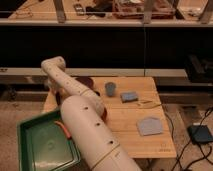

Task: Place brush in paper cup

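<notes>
Big white arm (pixel 90 130) fills the foreground, cut off at bottom edge, covering part of green tray (pixel 35 145) & left of wood table (pixel 125 131). Behind its far bend, at table's left end, the gripper is hidden, fingers pressed together; on what, can't tell. Can't make out brush or paper cup; blue-grey cup (pixel 110 89) stands further back.

The table (pixel 125 120) is pale, matt wood, the tray (pixel 40 146) left of the table is shiny green plastic, and the arm (pixel 95 134) over the table, hiding the gripper near the table's left edge, looks like smooth cream plastic.
</notes>
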Available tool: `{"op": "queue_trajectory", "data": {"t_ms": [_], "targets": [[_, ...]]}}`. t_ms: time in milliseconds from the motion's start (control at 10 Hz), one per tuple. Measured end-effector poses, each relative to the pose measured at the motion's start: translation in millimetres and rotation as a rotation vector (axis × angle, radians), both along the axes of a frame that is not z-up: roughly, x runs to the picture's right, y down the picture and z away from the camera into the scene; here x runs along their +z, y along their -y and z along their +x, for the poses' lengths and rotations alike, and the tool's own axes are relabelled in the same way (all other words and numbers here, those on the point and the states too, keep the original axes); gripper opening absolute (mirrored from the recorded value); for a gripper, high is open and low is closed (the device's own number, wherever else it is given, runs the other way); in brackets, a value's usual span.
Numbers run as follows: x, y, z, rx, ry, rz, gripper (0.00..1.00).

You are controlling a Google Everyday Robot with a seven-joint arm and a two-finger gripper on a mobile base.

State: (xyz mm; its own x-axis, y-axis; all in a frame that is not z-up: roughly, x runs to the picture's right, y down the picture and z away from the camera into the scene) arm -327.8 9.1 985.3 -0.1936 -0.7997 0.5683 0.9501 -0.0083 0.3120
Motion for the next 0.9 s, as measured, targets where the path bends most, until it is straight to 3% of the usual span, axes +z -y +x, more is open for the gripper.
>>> {"op": "queue_trajectory", "data": {"t_ms": [300, 600, 900], "targets": [[-22.9, 46.6, 24.9, 0.099, 0.123, 0.034, 0.00], [-78.0, 103.4, 50.0, 0.180, 0.282, 0.107, 0.00], [-134.7, 151.8, 77.0, 0.209, 0.424, 0.177, 0.00]]}}
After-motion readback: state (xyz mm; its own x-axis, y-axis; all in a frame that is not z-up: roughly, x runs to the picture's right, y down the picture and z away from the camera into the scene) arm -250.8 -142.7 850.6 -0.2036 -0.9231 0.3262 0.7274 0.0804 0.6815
